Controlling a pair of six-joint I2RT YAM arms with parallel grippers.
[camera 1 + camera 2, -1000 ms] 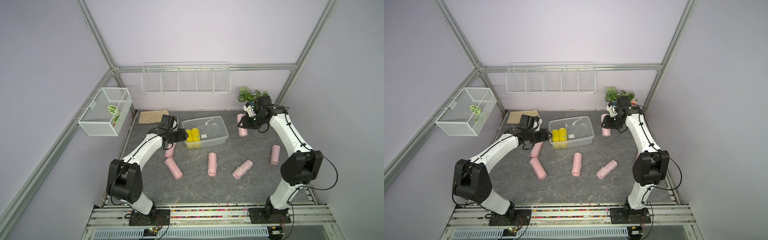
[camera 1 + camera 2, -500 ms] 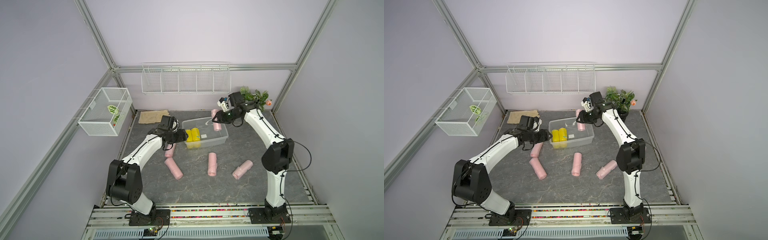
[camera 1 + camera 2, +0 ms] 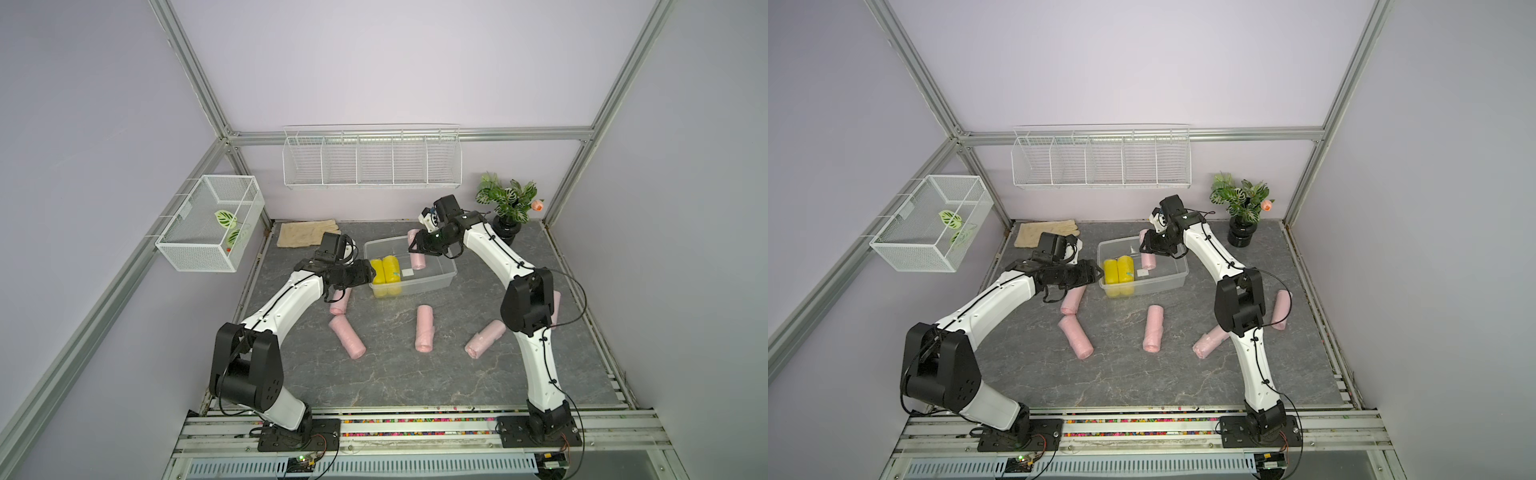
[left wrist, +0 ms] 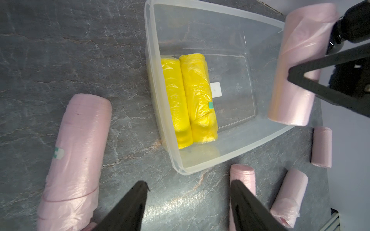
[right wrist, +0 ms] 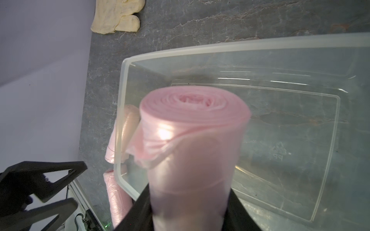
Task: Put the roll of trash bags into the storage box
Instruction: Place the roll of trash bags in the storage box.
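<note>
The clear storage box (image 3: 424, 287) (image 3: 1158, 284) (image 4: 240, 152) (image 5: 240, 47) stands at the middle back of the table. Two yellow rolls (image 3: 385, 276) (image 4: 188, 102) lie at its left end. My right gripper (image 3: 415, 248) (image 3: 1146, 248) (image 5: 190, 210) is shut on a pink roll of trash bags (image 3: 417, 258) (image 3: 1147, 259) (image 4: 296, 66) (image 5: 192, 140). The roll hangs tilted over the box's middle, its lower end down in the opening; whether it touches the floor is unclear. My left gripper (image 3: 370, 274) (image 3: 1098, 272) (image 4: 188, 186) is open and empty beside the box's left wall.
Several more pink rolls lie on the table: (image 3: 338, 301), (image 3: 347, 340), (image 3: 424, 328), (image 3: 484, 338), and one behind the right arm (image 3: 555, 307). A beige glove (image 3: 307, 233) lies back left. A potted plant (image 3: 509, 208) stands back right. A wire basket (image 3: 208, 224) and a wire rack (image 3: 372, 160) hang on the walls.
My right arm has swung from the back right of the table to over the box, carrying the pink roll with it. The left arm has stayed put.
</note>
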